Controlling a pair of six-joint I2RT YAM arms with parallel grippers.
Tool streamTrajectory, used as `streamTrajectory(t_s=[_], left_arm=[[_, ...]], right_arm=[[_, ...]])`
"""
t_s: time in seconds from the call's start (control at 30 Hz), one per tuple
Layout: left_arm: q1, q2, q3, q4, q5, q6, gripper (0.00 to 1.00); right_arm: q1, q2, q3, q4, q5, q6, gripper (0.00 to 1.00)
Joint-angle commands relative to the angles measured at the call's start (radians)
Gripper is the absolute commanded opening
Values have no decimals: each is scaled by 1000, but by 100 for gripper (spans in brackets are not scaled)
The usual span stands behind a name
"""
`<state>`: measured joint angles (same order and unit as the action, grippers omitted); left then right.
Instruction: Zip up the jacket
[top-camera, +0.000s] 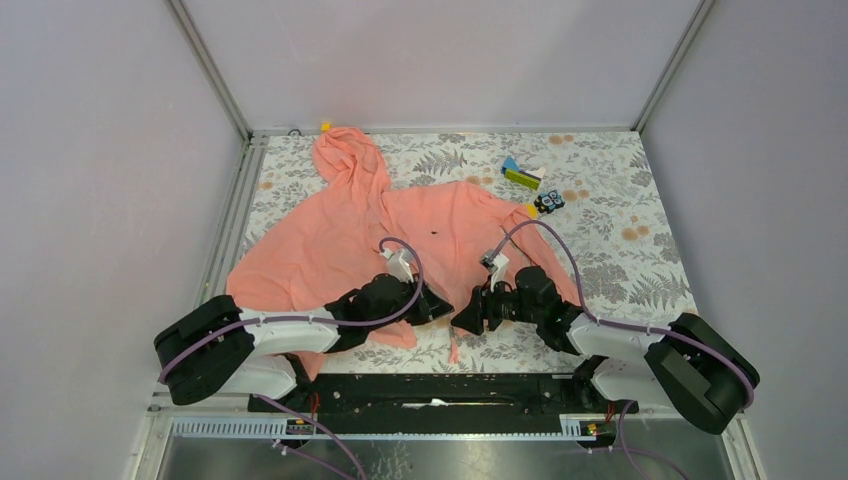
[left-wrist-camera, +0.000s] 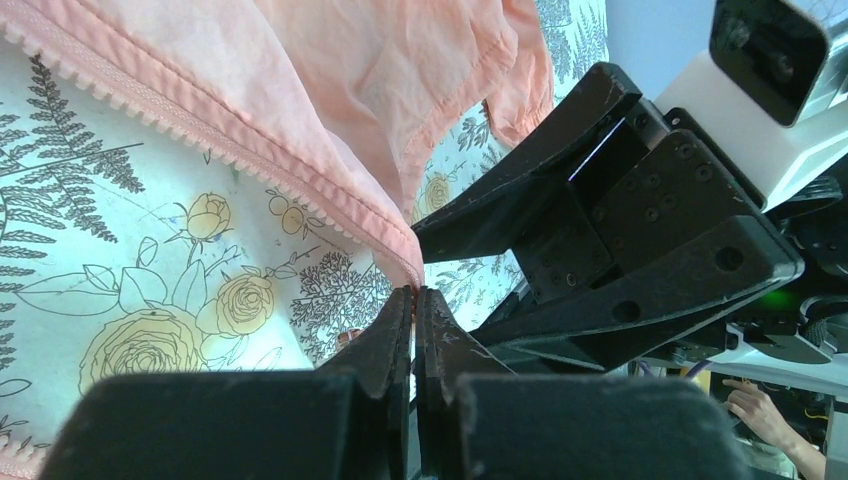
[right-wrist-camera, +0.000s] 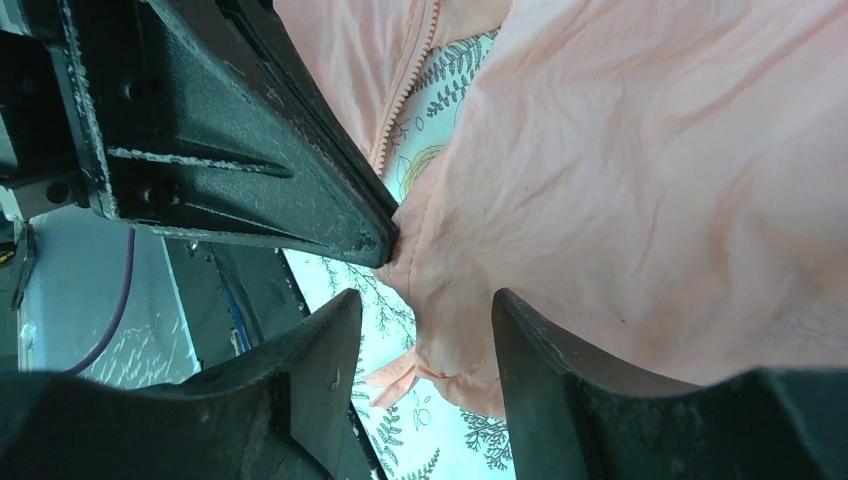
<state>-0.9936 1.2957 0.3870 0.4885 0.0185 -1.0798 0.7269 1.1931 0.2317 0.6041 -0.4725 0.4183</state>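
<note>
Jacket (top-camera: 330, 240) lies spread on the table (top-camera: 620, 255), front open at the hem — zip not started. Left claw (left-wrist-camera: 413, 325) is closed, apparently pinching one zipper edge (left-wrist-camera: 200, 135) at its corner; right claw (right-wrist-camera: 420, 335) gapes around the other hem, holding nothing — everything's left.

Plain lilac-grey walls (top-camera: 100, 150) with aluminium corner posts (top-camera: 210, 70) enclose a table (top-camera: 620, 260) topped in fern-and-flower print.

fern-print table (top-camera: 620, 270): jacket (top-camera: 330, 240) spread left-centre; small green-blue box (top-camera: 521, 175), black item (top-camera: 550, 202) back right of centre.
</note>
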Motion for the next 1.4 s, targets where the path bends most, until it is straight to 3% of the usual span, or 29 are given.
streamTrajectory(t_s=[0.0, 0.27, 0.4, 0.5, 0.63, 0.8, 0.93, 1.07, 1.2, 1.37], left_arm=[[6, -21, 42, 27, 28, 18, 0], [13, -15, 59, 22, 48, 18, 0], [19, -30, 67, 7, 47, 22, 0], [21, -32, 73, 4, 52, 21, 0], [22, -30, 79, 3, 60, 21, 0], [36, -55, 78, -32, 56, 24, 0], [61, -104, 85, -107, 64, 15, 1], [74, -185, 106, -221, 67, 35, 31], [85, -316, 118, -376, 15, 79, 46], [105, -417, 150, -547, -15, 113, 62]], right_arm=[[7, 5, 18, 63, 7, -16, 56], [8, 31, 27, 84, 19, -9, 48], [7, 50, 33, 79, 21, -10, 60], [6, 49, 37, 66, 40, -16, 60], [6, 35, 39, 67, 57, -23, 52], [7, 13, 19, 82, 65, -35, 33], [7, 23, 24, 84, 83, -14, 25], [7, 44, 17, 161, 10, -30, 16], [6, 28, -24, 267, 3, -87, 0], [7, -35, -23, 276, -5, -128, 0]])
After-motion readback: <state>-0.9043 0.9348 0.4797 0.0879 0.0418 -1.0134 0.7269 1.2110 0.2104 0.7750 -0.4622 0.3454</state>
